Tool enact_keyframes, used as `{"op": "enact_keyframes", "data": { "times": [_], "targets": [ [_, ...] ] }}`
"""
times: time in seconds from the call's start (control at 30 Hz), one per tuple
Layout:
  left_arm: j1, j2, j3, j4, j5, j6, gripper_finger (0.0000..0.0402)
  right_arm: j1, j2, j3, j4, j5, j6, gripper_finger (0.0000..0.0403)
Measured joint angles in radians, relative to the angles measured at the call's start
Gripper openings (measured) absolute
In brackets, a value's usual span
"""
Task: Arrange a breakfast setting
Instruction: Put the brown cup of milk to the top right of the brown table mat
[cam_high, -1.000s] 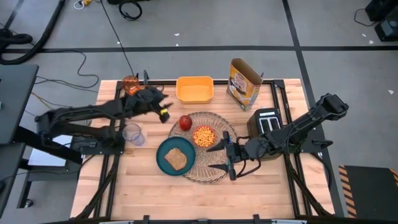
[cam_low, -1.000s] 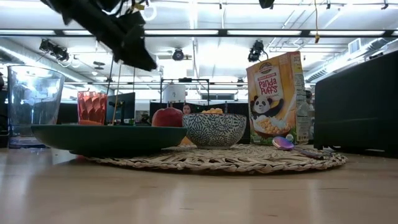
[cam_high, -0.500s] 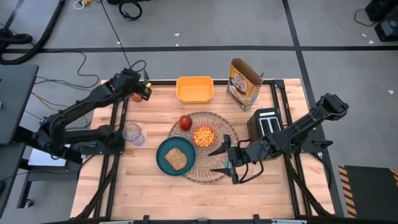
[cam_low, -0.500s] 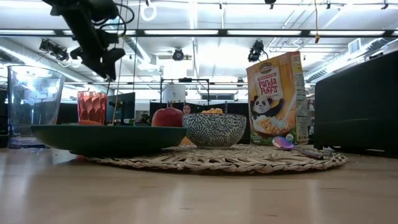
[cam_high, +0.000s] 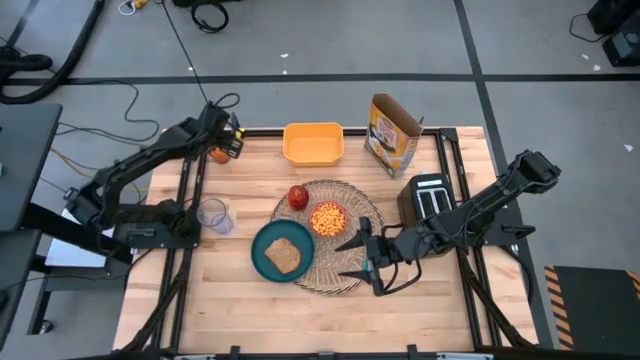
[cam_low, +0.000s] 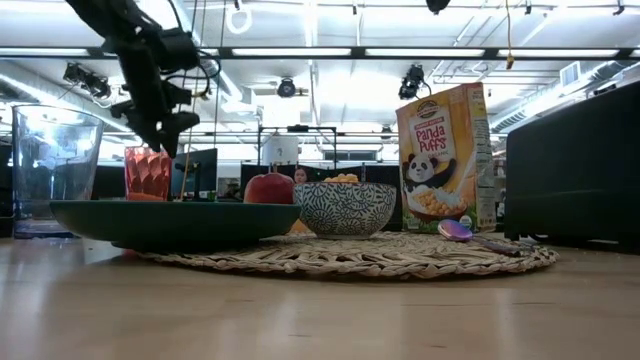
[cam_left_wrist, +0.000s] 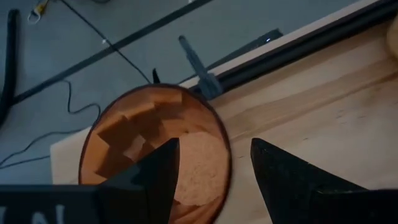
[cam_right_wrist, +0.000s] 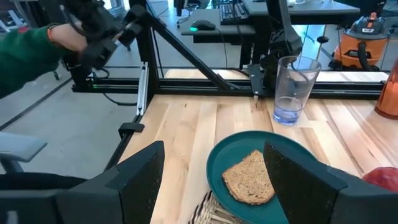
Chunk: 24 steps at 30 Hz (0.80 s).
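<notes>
— Where does the setting stand?

— The round woven straw placemat (cam_high: 335, 240) lies mid-table. On it sit the patterned bowl of orange cereal (cam_high: 327, 218) and the red apple (cam_high: 298, 196) just beside it; the teal plate (cam_high: 262, 255) overlaps the mat's edge and carries the brown toast slice (cam_high: 285, 256). A small shiny spoon (cam_low: 456, 231) rests on the mat's far side in the low view. The orange translucent cup (cam_high: 218, 153) is well apart, at the table's back left corner.

— And your left gripper?

— My left gripper (cam_high: 225, 140) hangs right over that cup. From my wrist I look down into its open mouth (cam_left_wrist: 155, 149), one finger (cam_left_wrist: 158, 177) over the inside and the other outside the rim — spread, not touching it that I can tell.

— The right one?

— My right gripper (cam_high: 357, 256) hovers well above the placemat's right edge, fingers (cam_right_wrist: 134, 180) wide apart, holding nothing, facing the plate.

— Anything else around?

— A clear glass tumbler (cam_high: 212, 213) left of the plate, a yellow rectangular tub (cam_high: 313, 143) at the back, an open cereal box (cam_high: 392, 133) and a black toaster (cam_high: 428, 197) on the right — all apart from the mat
</notes>
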Motion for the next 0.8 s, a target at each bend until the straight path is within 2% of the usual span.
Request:
{"op": "enact_keyframes", "data": {
  "times": [0.2,0.47,0.67,0.8],
  "targets": [
    [0.032,0.019,0.0,-0.006,0.027,0.017,0.019,0.0,0.0,0.0,-0.007,-0.012,-0.001,0.0282],
    [0.04,0.019,0.0,-0.037,0.067,0.081,0.009,0.0,0.0,0.0,-0.01,-0.023,-0.003,0.0282],
    [0.04,0.019,-0.001,-0.042,0.075,0.141,0.002,0.0,0.0,0.0,0.082,-0.162,-0.004,0.0279],
    [0.04,0.019,0.0,-0.035,0.074,0.162,0.0019,0.0,0.0,0.0,0.13,-0.245,-0.028,0.0276]
  ]
}}
